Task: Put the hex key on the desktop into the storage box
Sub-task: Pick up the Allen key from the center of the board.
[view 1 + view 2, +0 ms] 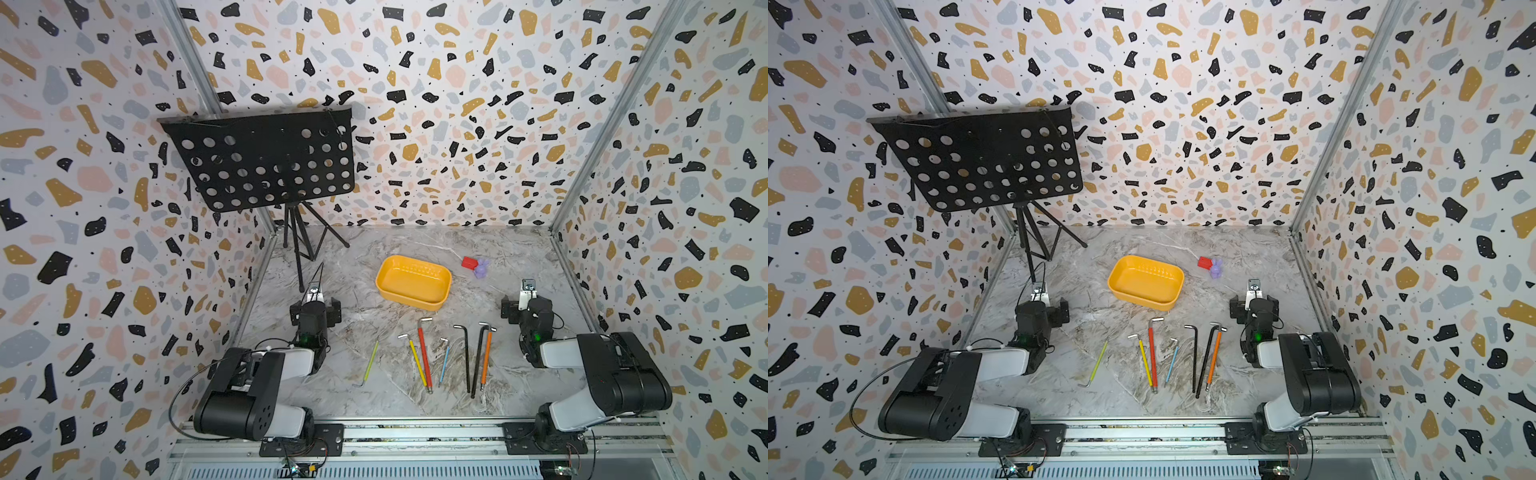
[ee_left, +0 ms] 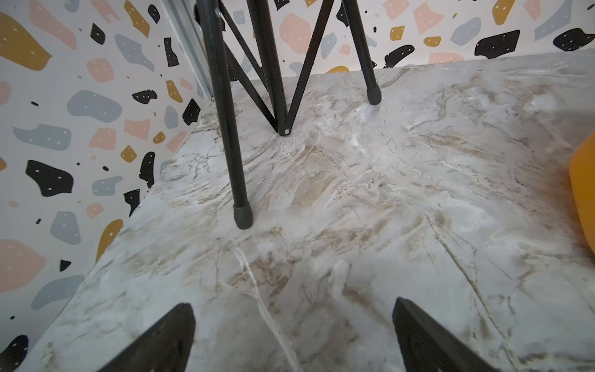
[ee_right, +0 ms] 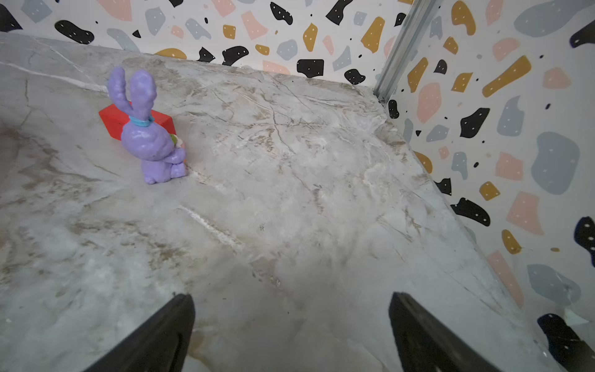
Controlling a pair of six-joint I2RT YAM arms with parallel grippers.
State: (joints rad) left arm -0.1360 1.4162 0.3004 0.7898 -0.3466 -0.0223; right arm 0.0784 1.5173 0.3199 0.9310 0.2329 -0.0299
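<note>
Wrist views show left fingers (image 2: 167, 338) and right fingers (image 3: 167, 331) spread empty, so picking hasn't begun: L-shaped hex keys (image 1: 424, 357) lie on the grey marble counter (image 1: 353, 407) near the empty yellow-orange plastic tub (image 1: 411, 302), needing a reach next.

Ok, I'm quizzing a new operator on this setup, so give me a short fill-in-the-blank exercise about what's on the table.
The storage box has ____ in it.
Between the red hex key and the nearest black hex key lies a ____ one.
The block beside the purple rabbit is ____.
The left gripper and right gripper both stand ____.
Missing words: nothing; blue; red; open.
</note>
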